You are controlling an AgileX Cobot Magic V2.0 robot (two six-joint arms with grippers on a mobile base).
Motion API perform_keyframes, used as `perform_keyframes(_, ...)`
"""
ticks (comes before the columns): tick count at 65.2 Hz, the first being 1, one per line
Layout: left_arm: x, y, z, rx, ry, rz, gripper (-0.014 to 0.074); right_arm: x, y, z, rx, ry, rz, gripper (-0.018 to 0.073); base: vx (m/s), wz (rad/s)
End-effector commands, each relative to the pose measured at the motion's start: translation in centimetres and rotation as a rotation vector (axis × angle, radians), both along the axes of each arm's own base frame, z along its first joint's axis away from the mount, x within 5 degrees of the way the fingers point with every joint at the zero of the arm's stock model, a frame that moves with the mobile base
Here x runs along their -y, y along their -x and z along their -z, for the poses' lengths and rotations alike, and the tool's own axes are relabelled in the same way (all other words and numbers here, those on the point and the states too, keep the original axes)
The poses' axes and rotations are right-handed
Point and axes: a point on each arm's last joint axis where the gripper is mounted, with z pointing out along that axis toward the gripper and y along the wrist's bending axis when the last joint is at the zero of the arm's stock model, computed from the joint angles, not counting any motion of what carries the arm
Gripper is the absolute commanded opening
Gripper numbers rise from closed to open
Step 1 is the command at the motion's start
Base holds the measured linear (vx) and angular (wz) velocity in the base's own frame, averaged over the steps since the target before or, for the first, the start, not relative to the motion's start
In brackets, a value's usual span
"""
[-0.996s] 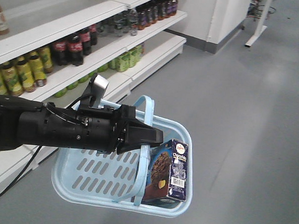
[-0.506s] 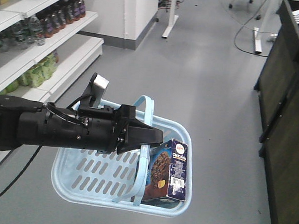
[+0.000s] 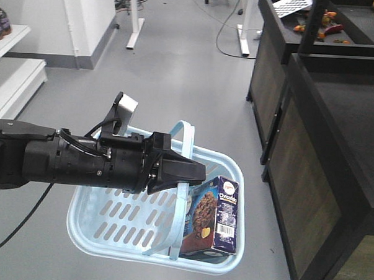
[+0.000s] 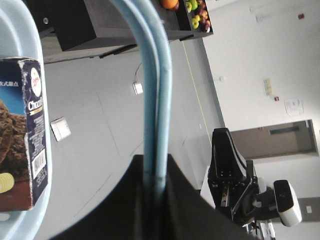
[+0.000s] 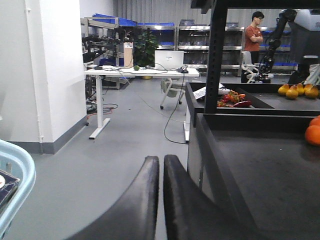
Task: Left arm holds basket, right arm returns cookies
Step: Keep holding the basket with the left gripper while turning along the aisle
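The light blue basket (image 3: 108,229) hangs above the grey floor by its loop handle (image 3: 186,137). My left gripper (image 3: 195,172) is shut on that handle, and in the left wrist view the handle (image 4: 155,100) runs straight into the closed black jaws of the left gripper (image 4: 155,170). The dark cookies box (image 3: 218,216) stands upright in the basket's right end; the cookies (image 4: 22,135) show their barcode side in the left wrist view. My right gripper (image 5: 161,162) is shut with nothing in it, beside the basket rim (image 5: 22,170).
Dark produce stands (image 3: 323,152) run close along the right, with oranges (image 5: 312,130) on one. A white shelf end (image 3: 16,77) is at far left. White desks (image 5: 140,75) and a person (image 5: 255,30) are farther back. Another robot (image 4: 235,170) stands by a wall.
The whole view has swung right: the drink shelves have mostly left the frame and the dark stands have come in. The left arm, basket and cookies keep their positions relative to each other.
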Motion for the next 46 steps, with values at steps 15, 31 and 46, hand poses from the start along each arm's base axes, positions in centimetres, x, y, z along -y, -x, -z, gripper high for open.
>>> perform_keyframes(15,0.10,0.50,-3.34,0.040,0.152,-0.004,-0.0006,-0.10,0.09,-0.18,0.071,0.009,-0.010,-0.0011,0.18,-0.22)
perform_keyframes(31,0.10,0.50,-3.34,0.040,0.152,-0.004,-0.0006,-0.10,0.09,-0.18,0.071,0.009,-0.010,-0.0011,0.26,-0.05)
perform_keyframes(46,0.10,0.50,-3.34,0.040,0.152,-0.004,-0.0006,-0.10,0.09,-0.18,0.071,0.009,-0.010,-0.0011,0.33,0.08)
